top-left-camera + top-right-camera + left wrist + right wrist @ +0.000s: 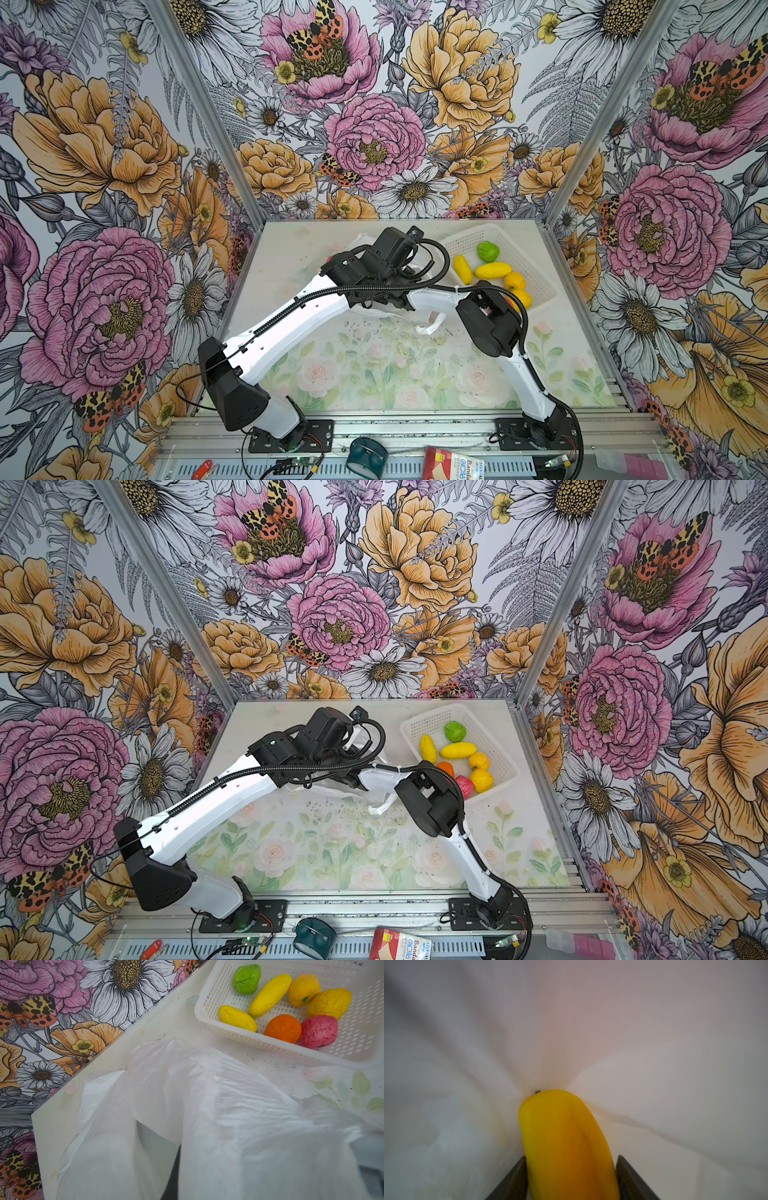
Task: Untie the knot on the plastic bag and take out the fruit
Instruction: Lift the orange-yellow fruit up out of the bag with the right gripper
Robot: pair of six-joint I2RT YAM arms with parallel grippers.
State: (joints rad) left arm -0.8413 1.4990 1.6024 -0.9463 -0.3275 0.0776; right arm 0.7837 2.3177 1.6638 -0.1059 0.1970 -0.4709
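The plastic bag [228,1118] is thin, milky film, creased in soft folds and half see-through. In both top views it sits mid-table toward 12 o'clock, mostly under the two arms, with one loop handle [432,325] trailing loose toward 6 o'clock. Your left gripper is closed on that film. The bag rises right up to its wrist camera and covers most of the fingers, so you see only a dark sliver of one. Your right gripper [571,1157] is inside the bag, with white film on every side. Its two dark fingers [517,1178] press the flanks of a smooth, elongated yellow fruit [562,1136], whose near end is cut off in a blurred view. At 2 o'clock stands the rigid white basket [249,1041], perforated all over. It holds seven wrinkled, glossy pieces: a green fruit [246,979], an orange fruit [282,1028], a pink-red fruit [319,1031] and four yellow ones. In a top view the right arm [490,324] mostly hides the orange and pink-red ones.
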